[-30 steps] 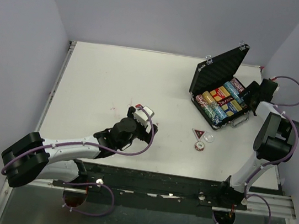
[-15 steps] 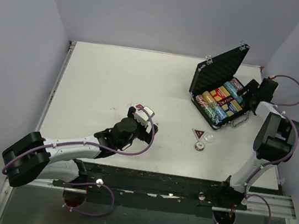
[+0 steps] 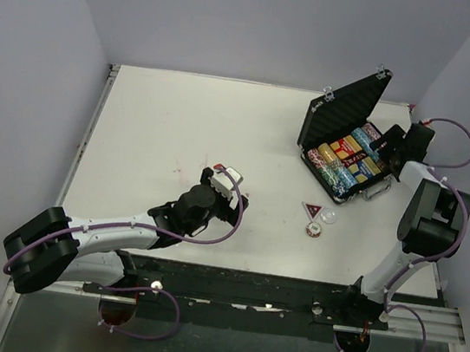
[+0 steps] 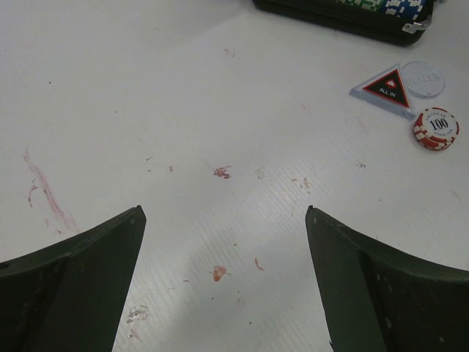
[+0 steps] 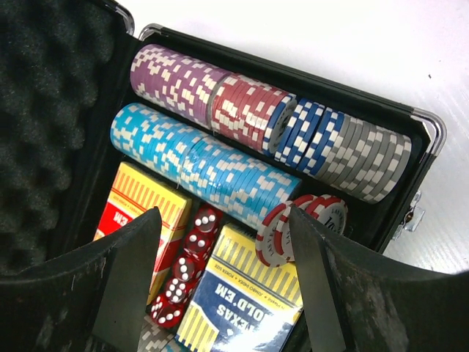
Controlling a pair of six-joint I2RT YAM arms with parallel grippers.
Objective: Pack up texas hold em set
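Observation:
The black ribbed case (image 3: 342,111) stands open at the back right, lid up. It holds rows of chips (image 5: 198,161), two card decks (image 5: 242,293) and red dice (image 5: 187,268). My right gripper (image 3: 387,150) hangs open over the case's right end (image 5: 223,220). A few red-and-white chips (image 5: 275,231) lean at the end of the light-blue row, by its right finger. On the table lie the dark triangular marker (image 3: 310,209), the clear disc (image 3: 328,215) and a small red chip stack (image 3: 315,229). My left gripper (image 3: 233,186) is open and empty (image 4: 223,213), well to their left.
The marker (image 4: 387,86), disc (image 4: 425,79) and red chip stack (image 4: 436,128) sit just in front of the case's near edge (image 4: 344,15). Grey walls close the white table (image 3: 181,125) on the left, back and right. Faint red stains (image 4: 220,171) mark the table.
My right gripper has shifted slightly over the case's right end. The left arm and the loose pieces have not moved.

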